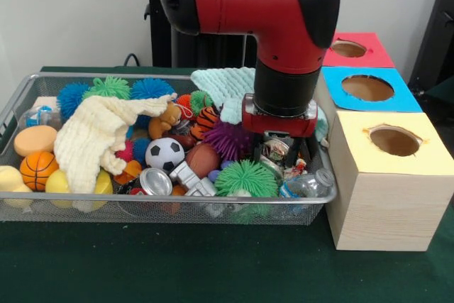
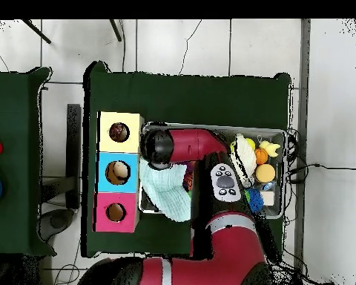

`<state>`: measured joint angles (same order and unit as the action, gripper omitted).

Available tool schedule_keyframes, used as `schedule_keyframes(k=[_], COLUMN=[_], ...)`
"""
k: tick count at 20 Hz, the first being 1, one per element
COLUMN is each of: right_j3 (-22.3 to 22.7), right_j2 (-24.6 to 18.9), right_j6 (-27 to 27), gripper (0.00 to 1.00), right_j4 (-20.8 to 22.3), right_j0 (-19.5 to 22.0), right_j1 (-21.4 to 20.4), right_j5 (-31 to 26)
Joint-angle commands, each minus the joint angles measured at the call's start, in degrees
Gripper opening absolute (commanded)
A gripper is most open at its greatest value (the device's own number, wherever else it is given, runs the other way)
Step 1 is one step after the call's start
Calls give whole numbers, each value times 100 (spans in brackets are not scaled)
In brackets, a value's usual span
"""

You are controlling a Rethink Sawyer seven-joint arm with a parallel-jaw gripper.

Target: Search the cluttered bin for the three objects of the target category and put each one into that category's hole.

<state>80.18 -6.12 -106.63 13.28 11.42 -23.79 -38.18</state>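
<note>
Jaws (image 1: 278, 152) are sunk in clutter at the bin's (image 1: 177, 202) 3 o'clock end, beside the yellow-topped box (image 1: 425, 164); their opening cannot be told.

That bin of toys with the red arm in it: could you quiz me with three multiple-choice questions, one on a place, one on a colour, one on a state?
1. Where is the gripper?
A. over the yellow box
B. down in the bin's end nearest the boxes
C. above the table outside the bin

2. Colour of the middle box top?
A. blue
B. green
C. white

3. How does the cream cloth lie?
A. folded in a box
B. hanging from the arm
C. draped over toys in the wire bin

Key: B, it sits low among clutter there; A, between red and yellow; C, spread across balls.
</note>
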Motion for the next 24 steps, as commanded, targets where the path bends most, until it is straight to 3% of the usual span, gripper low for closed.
schedule_keyframes(k=[1, 7, 16, 24], right_j3=[289, 113, -61, 73], right_j2=[-322, -271, -280, -363], right_j6=[8, -283, -287, -358], gripper=[100, 100, 100, 100], right_j4=[394, 340, 255, 77], right_j0=[-325, -494, -491, -476], right_j1=[321, 532, 572, 379], right_j5=[251, 292, 64, -113])
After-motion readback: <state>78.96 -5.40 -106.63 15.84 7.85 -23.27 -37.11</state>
